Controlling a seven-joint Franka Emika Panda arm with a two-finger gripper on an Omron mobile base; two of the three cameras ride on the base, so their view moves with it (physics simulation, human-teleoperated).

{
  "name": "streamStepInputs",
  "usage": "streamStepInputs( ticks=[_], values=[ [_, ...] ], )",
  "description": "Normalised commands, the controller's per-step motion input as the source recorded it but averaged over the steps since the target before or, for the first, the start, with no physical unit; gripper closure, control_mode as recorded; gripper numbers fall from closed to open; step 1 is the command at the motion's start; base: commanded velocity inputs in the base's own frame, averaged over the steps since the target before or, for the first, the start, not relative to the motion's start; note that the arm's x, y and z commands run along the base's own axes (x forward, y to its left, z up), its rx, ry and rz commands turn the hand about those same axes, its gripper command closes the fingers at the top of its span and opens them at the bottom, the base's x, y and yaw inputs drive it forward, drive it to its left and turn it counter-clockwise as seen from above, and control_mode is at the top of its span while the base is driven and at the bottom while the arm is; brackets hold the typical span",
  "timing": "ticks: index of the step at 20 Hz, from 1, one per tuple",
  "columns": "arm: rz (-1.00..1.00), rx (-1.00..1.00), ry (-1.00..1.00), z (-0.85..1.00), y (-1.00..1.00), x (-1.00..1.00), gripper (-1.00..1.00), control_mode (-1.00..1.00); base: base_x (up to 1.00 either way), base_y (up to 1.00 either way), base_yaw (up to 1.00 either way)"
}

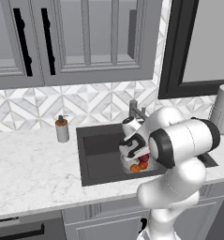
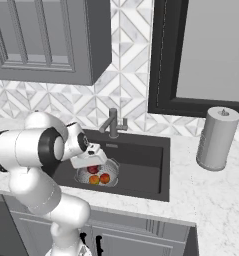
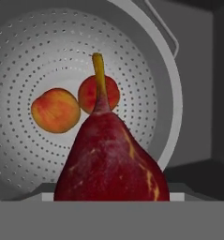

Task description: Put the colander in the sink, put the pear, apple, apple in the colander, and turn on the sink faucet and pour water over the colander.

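The colander [image 3: 38, 42] sat in the sink [image 2: 141, 160] with two apples [image 3: 56, 110] touching inside. The pear [image 3: 111, 159] hung just above them, on its side. I cannot tell whether the fingers clamped it. The sink faucet [image 2: 112, 122] stood at the far rim in the counter [image 1: 29, 164].

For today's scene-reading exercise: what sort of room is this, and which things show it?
A kitchen, rendered: a dark sink with a faucet set in a marble counter, grey cabinets above, and a colander of fruit.
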Motion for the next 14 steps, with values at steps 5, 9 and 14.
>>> streamStepInputs(
  ticks=[5, 9, 14],
  values=[
    [0.00, 0.04, 0.00, -0.15, 0.00, 0.04, 1.00, -1.00, 0.00, 0.00, 0.00],
    [0.00, 0.05, -0.02, -0.11, 0.00, 0.00, 1.00, -1.00, 0.00, 0.00, 0.00],
    [0.00, 0.05, -0.01, -0.15, 0.00, 0.01, 1.00, -1.00, 0.00, 0.00, 0.00]
  ],
)
